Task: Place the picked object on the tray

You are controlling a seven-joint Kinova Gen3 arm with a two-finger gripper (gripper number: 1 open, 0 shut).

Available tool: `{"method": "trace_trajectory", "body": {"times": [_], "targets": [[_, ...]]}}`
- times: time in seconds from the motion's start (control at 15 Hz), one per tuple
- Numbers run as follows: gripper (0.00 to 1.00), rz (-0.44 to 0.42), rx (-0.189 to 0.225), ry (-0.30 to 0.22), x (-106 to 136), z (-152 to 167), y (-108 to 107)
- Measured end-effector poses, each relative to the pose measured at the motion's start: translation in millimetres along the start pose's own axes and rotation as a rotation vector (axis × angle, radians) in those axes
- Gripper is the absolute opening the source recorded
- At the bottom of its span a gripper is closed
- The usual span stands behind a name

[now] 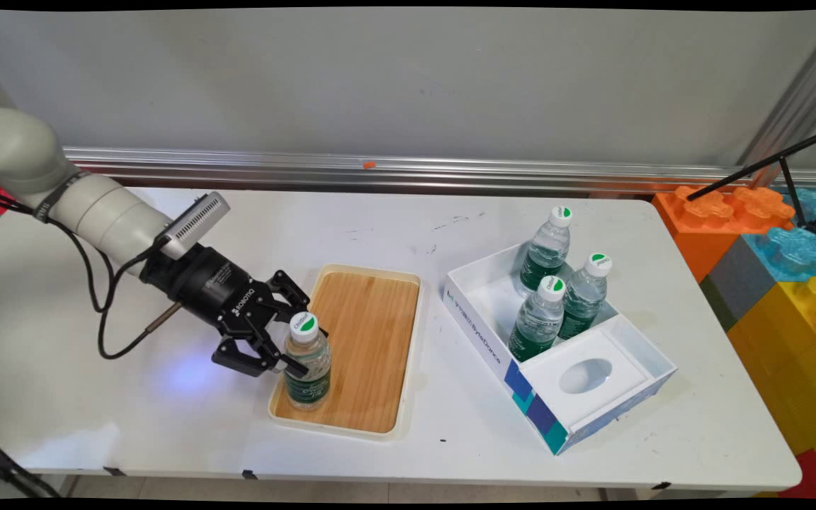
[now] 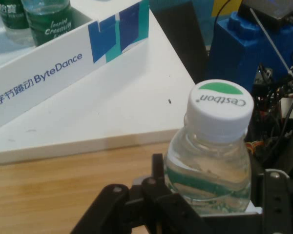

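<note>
A small clear water bottle with a green label and a white cap stands upright in the near left corner of a wood-bottomed tray. My gripper reaches in low from the left and is shut on the water bottle, with one finger on each side of its body. In the hand view the bottle fills the space between the fingers, with the tray's wood beneath.
To the right of the tray, a white open box lettered ByteDance holds three more bottles. Big coloured blocks stand off the table's right end. Black cables hang under the arm.
</note>
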Motion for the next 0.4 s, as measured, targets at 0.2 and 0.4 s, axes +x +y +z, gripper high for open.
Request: {"method": "trace_trajectory", "body": {"times": [0.2,0.4], "targets": [[1.00,0.002,0.006,0.000,-2.6,2.0,2.5],[1.00,0.000,0.018,0.000,-2.2,2.2,2.5]]}}
